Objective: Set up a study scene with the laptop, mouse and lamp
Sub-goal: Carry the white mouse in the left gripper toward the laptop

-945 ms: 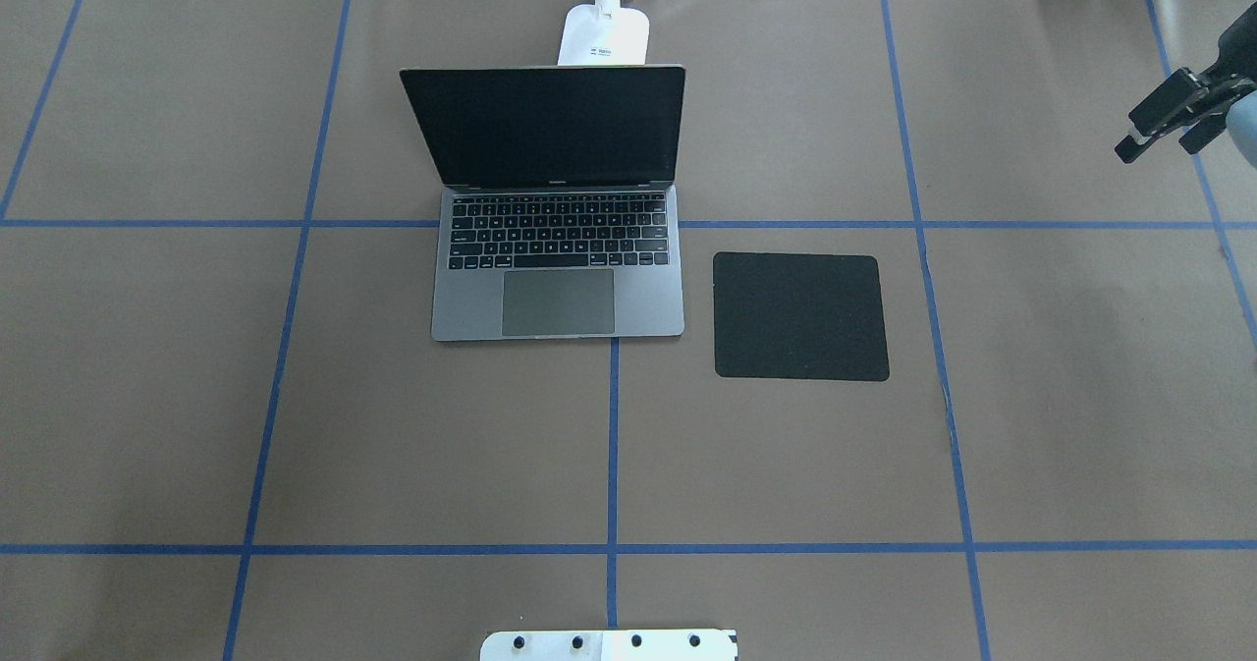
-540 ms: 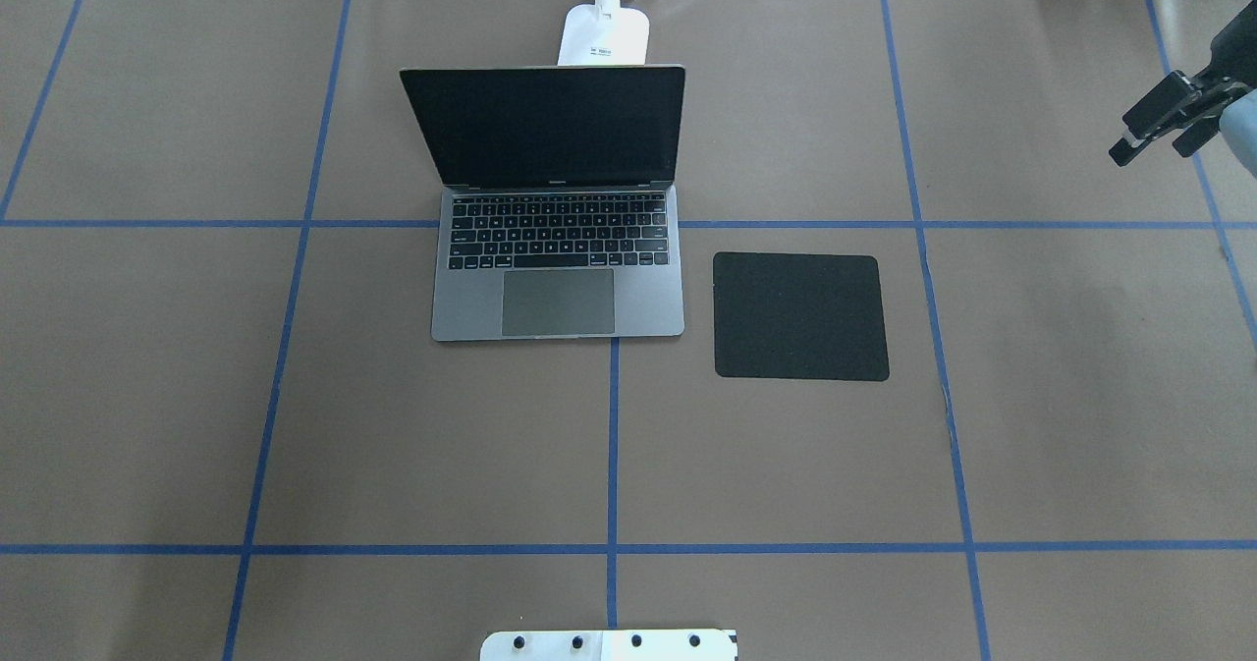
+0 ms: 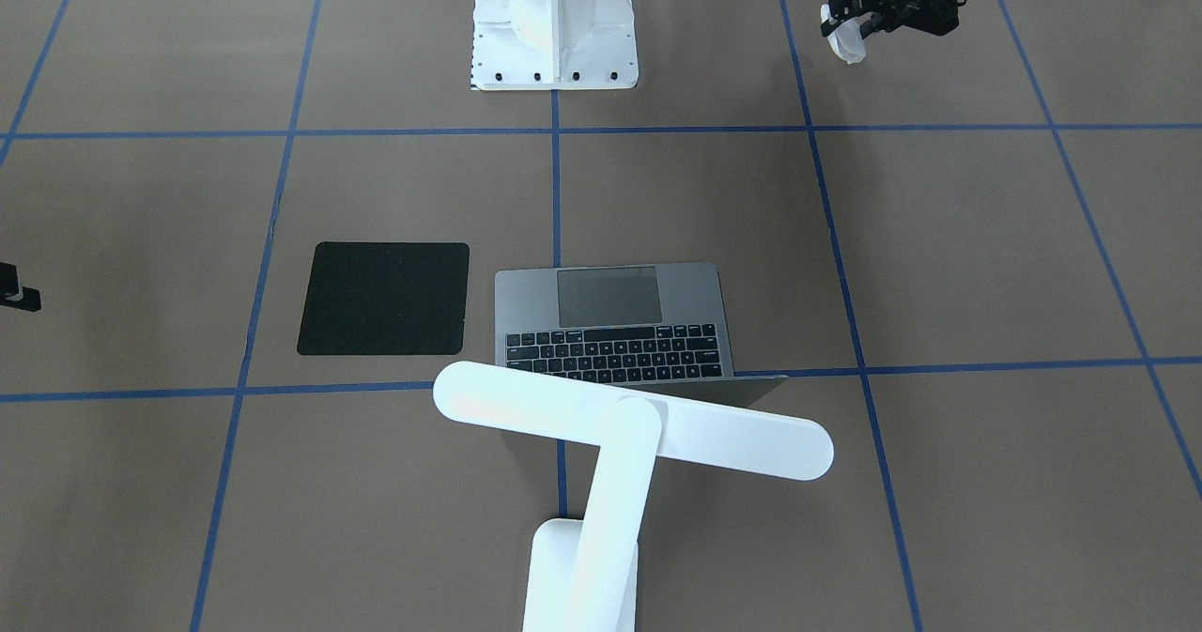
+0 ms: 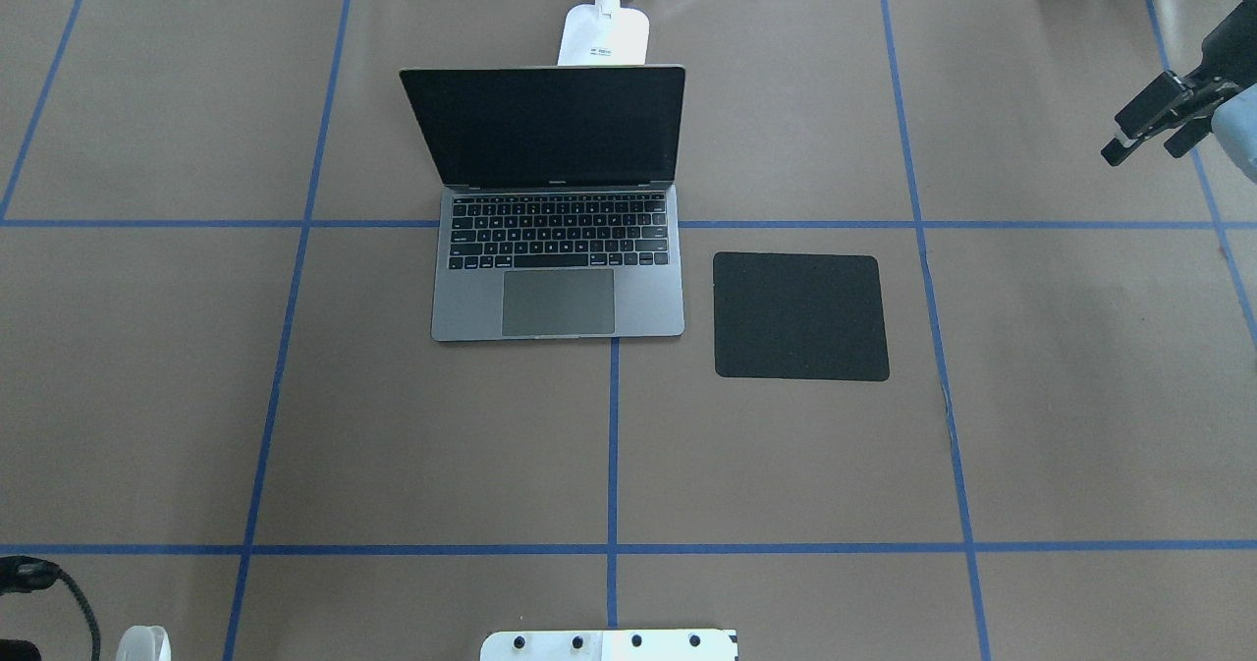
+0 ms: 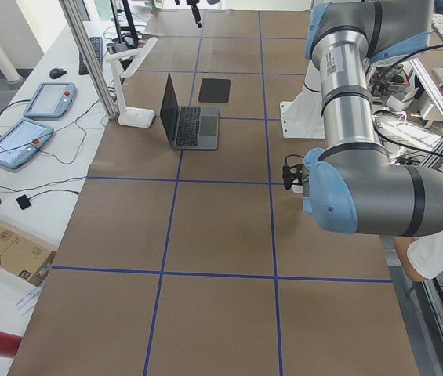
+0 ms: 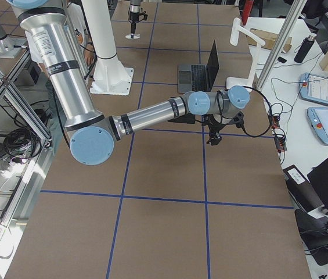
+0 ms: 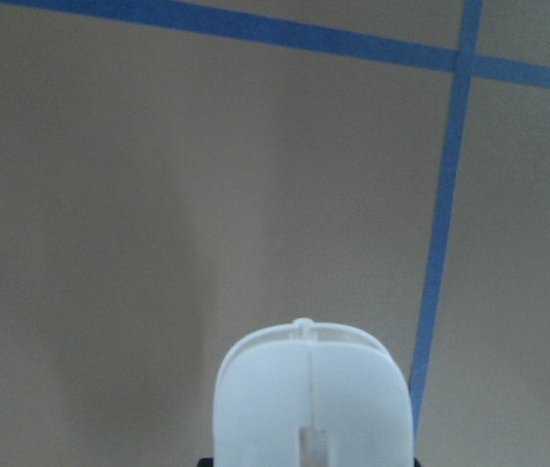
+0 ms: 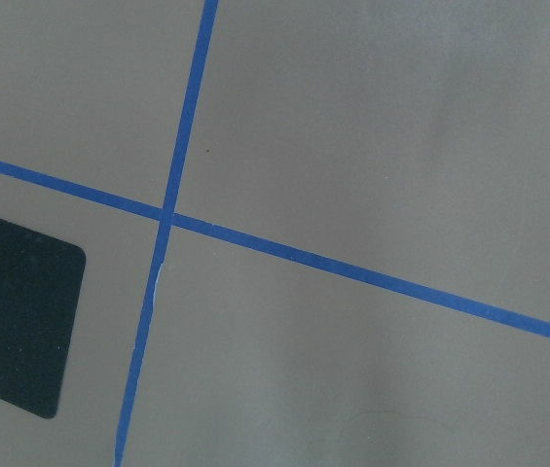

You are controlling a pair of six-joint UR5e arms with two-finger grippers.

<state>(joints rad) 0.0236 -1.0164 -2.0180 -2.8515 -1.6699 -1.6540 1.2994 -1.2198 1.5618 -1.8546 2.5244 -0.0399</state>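
White plastic mouse (image 7: 309,399): light, rigid, slick, best held across sides; left end effector (image 3: 848,31) clamped on it, tabletop (image 7: 109,195) below. Right end effector (image 4: 1139,150) apart, empty.

L gripper (image 3: 848,27) w/ mouse (image 4: 143,644) new in overhead

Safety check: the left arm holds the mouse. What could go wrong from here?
1. The mouse hangs from the tip of the left end effector; being smooth, it might slip.
2. The mouse pad lies beside the open laptop, so a low crossing could clip the laptop.
3. The right end effector hovers on the pad's side; the arms might meet.
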